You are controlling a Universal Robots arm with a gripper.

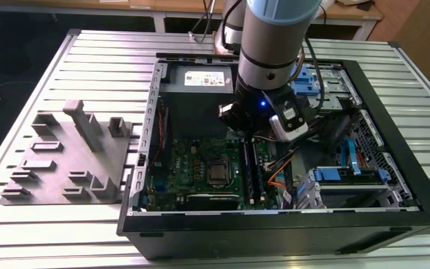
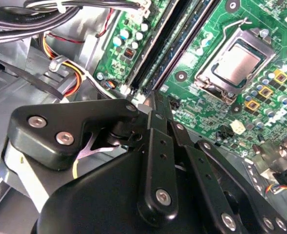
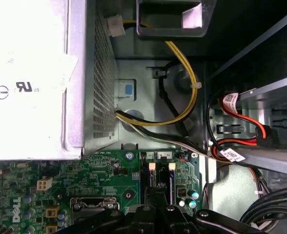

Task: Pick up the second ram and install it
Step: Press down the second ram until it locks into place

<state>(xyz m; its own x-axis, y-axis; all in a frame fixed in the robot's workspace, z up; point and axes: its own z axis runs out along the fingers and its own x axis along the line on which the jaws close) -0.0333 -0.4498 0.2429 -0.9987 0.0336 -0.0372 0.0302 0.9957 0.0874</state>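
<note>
Well off to the gripper's side, at the exterior view's left, a grey moulded parts holder [image 1: 73,162] sits on the slatted table [image 1: 20,112]. It has upright pegs and pockets, probably made to hold components on edge so they can be grasped.

Nearer, the open computer case [image 1: 290,224] lies on its side, so the green motherboard [image 1: 188,168] faces up toward the arm. The processor socket [image 1: 217,172] lies just beside the gripper's working spot. The long black memory slots [image 2: 158,53] run away directly beneath its tip, with pale end latches [image 3: 152,166].

The gripper [image 2: 150,100] hangs low over the end of those slots. In the second wrist view its fingers [image 2: 153,141] are drawn together into a narrow line, lined up along the rails. I read that as suited to seating a thin board edge-on. The second ram is not pinched between them; they are shut on nothing.

Beyond the gripper, at the exterior view's right, is the drive cage with blue clips [image 1: 349,174].
</note>
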